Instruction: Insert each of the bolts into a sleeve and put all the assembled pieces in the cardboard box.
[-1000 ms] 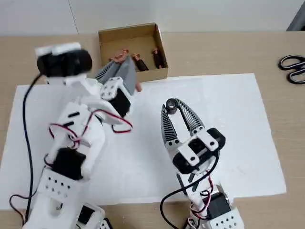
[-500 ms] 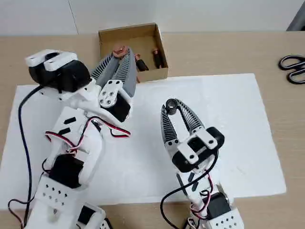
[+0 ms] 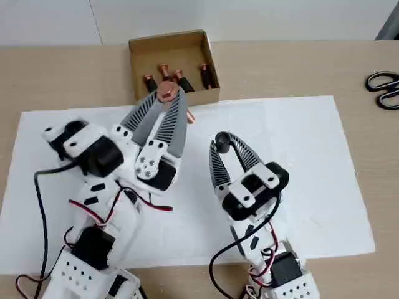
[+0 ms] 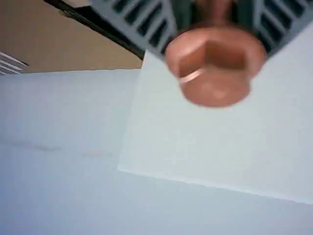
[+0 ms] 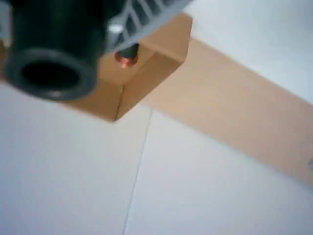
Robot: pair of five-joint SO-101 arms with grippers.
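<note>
The left arm has drawn back from over the cardboard box [image 3: 140, 47]. Its left gripper [image 3: 167, 97] now hangs at the box's near wall, clamped on a copper bolt [image 4: 215, 66] whose hexagonal head shows between the fingers. The box lies just beyond this gripper's tips. Inside it, ahead of the gripper, rest several dark pieces [image 3: 206, 76] with copper heads. The right gripper [image 3: 222, 137] has kept its place, off to the left gripper's right and nearer the arm bases. It is closed on a black sleeve [image 5: 49, 63] with an open bore, above the white paper [image 3: 299, 162] spread on the desk [image 3: 280, 68]. A pair of scissors [image 3: 383, 83] lies well away to the right gripper's right, off the paper.
</note>
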